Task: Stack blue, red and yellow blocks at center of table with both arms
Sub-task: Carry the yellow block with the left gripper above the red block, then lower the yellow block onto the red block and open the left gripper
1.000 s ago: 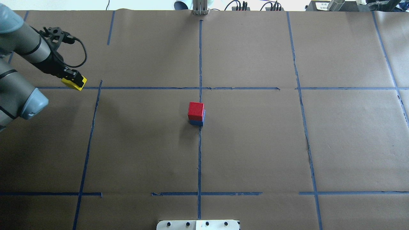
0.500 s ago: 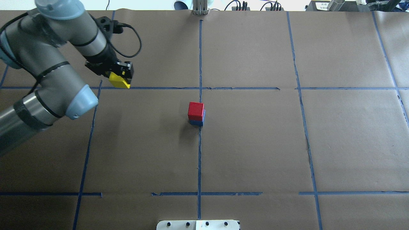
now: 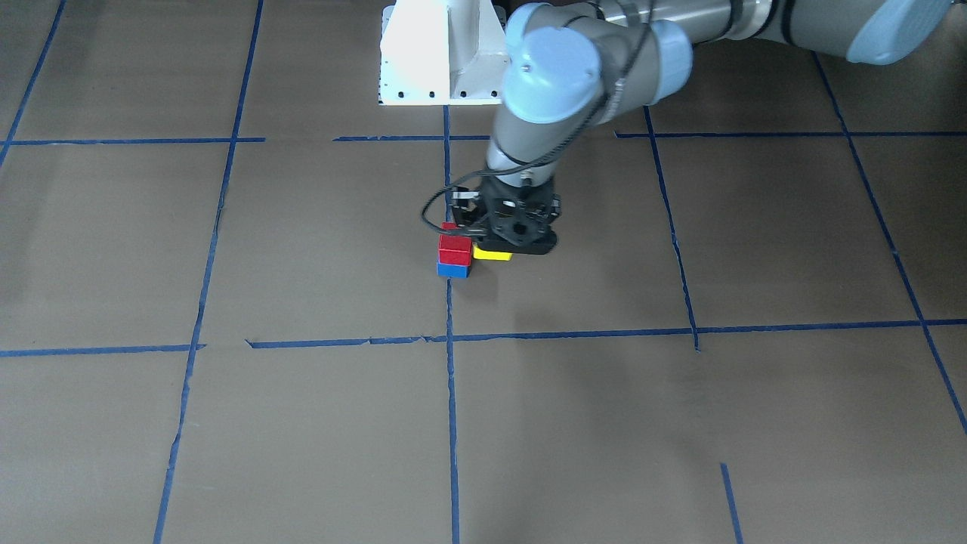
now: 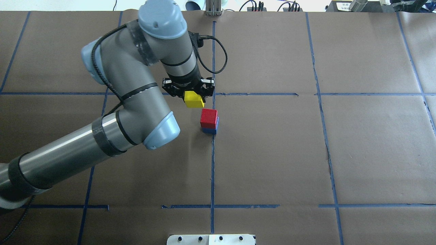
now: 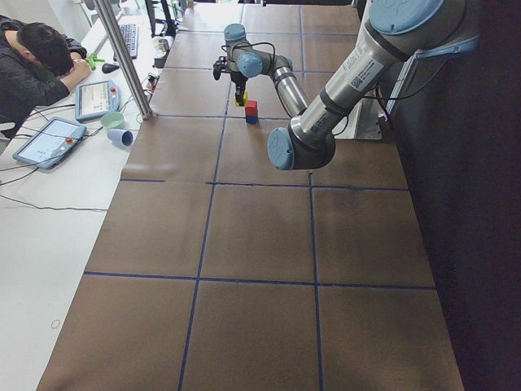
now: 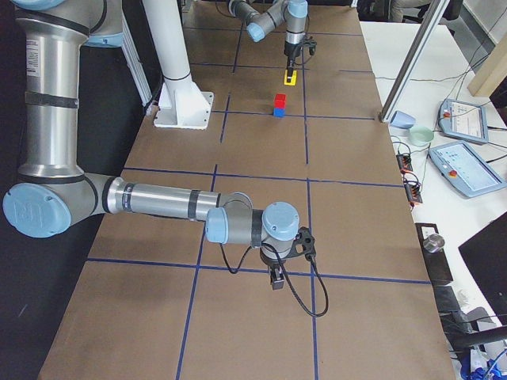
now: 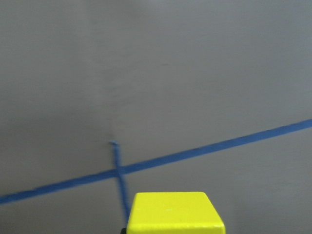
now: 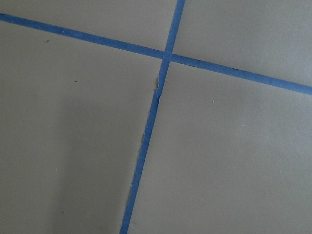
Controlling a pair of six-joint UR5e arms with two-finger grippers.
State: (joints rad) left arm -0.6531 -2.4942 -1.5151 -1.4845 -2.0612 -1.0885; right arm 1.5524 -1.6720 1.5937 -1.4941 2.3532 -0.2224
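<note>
Where red block (image 4: 208, 116) sits: on blue block (image 4: 209, 130)
Left gripper (image 4: 193, 97): clamped on yellow block (image 4: 193, 101), just beside red block
Right gripper (image 6: 277, 282): empty; can't tell if open or closed

This was a robotics lab. The table (image 4: 272, 153) was covered in brown paper and marked off with a grid of blue tape lines (image 4: 212, 163), like a test field. A white pedestal (image 6: 178, 87) by one long edge carried two grey industrial arms, the left arm (image 4: 112, 136) and the right arm (image 6: 158, 202). Along the opposite long edge ran a white bench (image 5: 32, 244) with control tablets (image 5: 50, 141) and a keyboard (image 5: 129, 37), where a person (image 5: 32, 73) sat. A metal post (image 5: 122, 57) rose at that edge.
</note>
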